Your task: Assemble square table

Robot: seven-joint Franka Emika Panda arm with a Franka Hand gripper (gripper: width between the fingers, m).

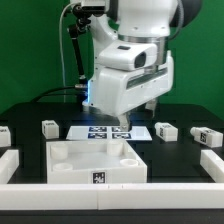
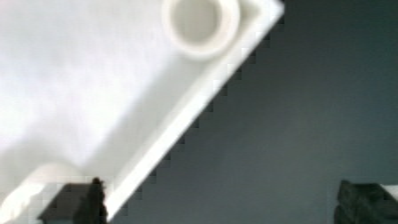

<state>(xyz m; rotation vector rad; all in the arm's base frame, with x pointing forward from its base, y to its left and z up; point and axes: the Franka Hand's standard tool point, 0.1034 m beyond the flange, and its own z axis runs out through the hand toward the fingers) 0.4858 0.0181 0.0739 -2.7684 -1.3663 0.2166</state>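
Note:
The white square table top (image 1: pixel 97 160) lies near the front of the black table, raised rim up, with a tag on its front wall. In the wrist view the top (image 2: pixel 107 90) fills one side, showing a round socket (image 2: pixel 201 22) near its corner. My gripper (image 1: pixel 121 123) hangs over the top's right edge. It is open (image 2: pixel 222 203), and one dark fingertip (image 2: pixel 75 200) stands by the top's edge with only dark table between the fingers. Chunky white legs lie at the exterior view's left (image 1: pixel 47 127) and right (image 1: pixel 165 130), (image 1: pixel 205 137).
Low white border rails run along the front (image 1: pixel 110 196) and both sides (image 1: pixel 212 165). A further white leg (image 1: pixel 5 135) sits at the exterior view's far left edge. The arm's bulky white body rises over the middle of the table.

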